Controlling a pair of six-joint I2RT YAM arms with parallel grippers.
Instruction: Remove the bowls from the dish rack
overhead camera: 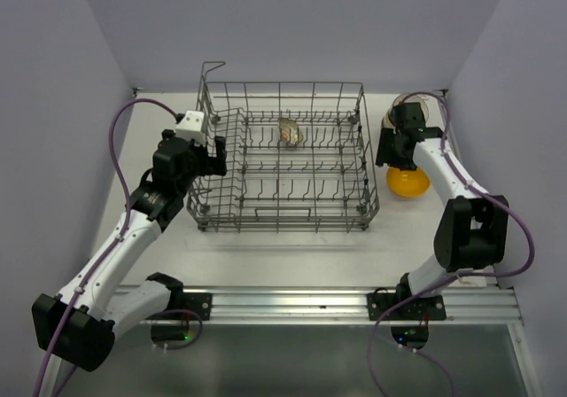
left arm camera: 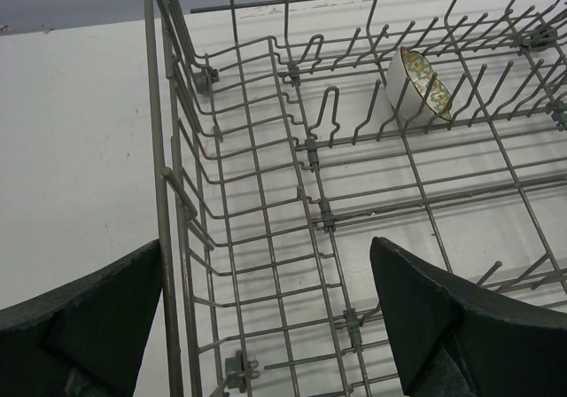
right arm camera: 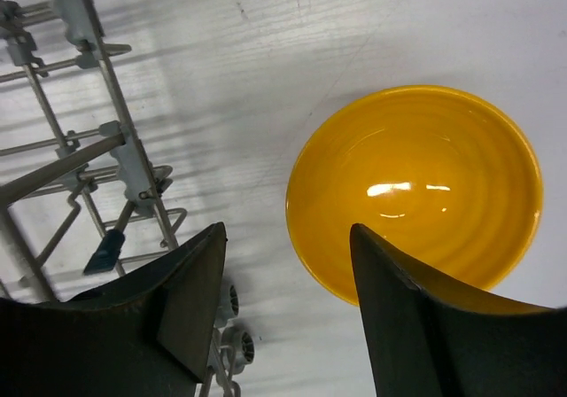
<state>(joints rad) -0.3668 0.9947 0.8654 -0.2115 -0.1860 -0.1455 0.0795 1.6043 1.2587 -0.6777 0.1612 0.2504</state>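
The grey wire dish rack (overhead camera: 282,209) stands mid-table. One white bowl with an orange-green pattern (overhead camera: 290,133) (left arm camera: 416,82) leans on edge between the tines near the rack's back. My left gripper (overhead camera: 213,158) (left arm camera: 266,326) is open wide and straddles the rack's left wall, with nothing between its fingers. A yellow bowl (overhead camera: 407,182) (right arm camera: 425,184) sits upright on the table to the right of the rack. My right gripper (overhead camera: 396,156) (right arm camera: 288,264) hangs open just above its near-left rim, one finger (right arm camera: 416,326) over the bowl, the other (right arm camera: 177,308) outside it.
The rack's right corner and its small wheels (right arm camera: 226,326) lie close beside my right gripper. A raised wire loop (overhead camera: 211,66) stands at the rack's back left corner. Behind the right wrist a pale round rim (overhead camera: 416,101) shows by the back wall. Walls close in on both sides.
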